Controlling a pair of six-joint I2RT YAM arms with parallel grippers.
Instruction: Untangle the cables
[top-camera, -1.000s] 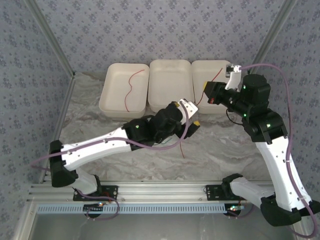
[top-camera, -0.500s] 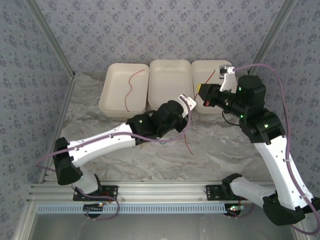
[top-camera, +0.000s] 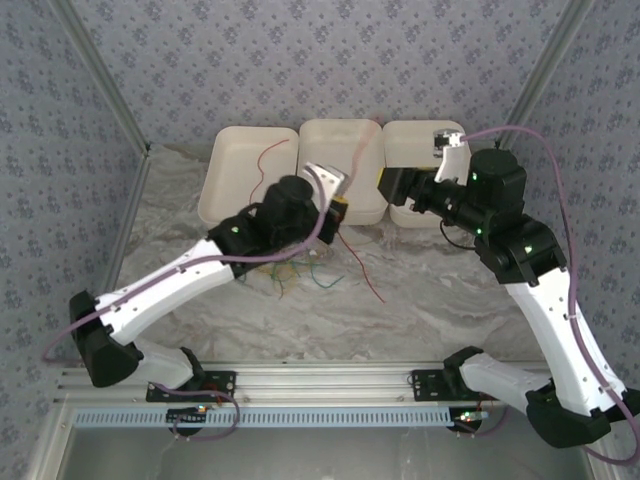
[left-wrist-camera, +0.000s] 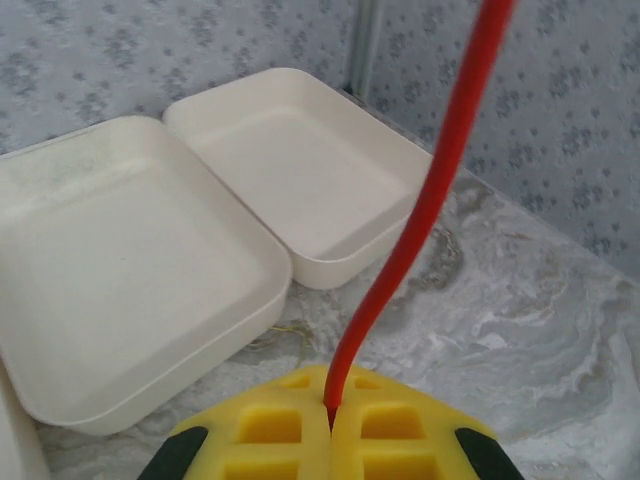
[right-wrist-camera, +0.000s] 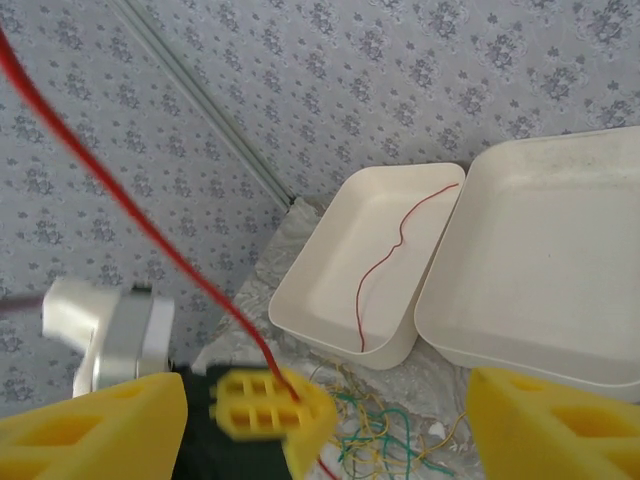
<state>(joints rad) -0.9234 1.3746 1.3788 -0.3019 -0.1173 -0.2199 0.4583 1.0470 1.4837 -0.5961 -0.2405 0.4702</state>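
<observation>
Left gripper (top-camera: 342, 208), pads closed tight on one red cable (top-camera: 365, 280), held high, carrying that strand to the left, clear of the tangle (top-camera: 290, 270) of green and yellow-orange cables lying on the table (top-camera: 450, 300) just below it. The strand's lower end trails down to the table. Right gripper (top-camera: 388, 184), fingers spread wide and empty, hovers near, having just let go of the strand. Another red cable (top-camera: 262, 178) lies in the left tray (top-camera: 213, 195).
</observation>
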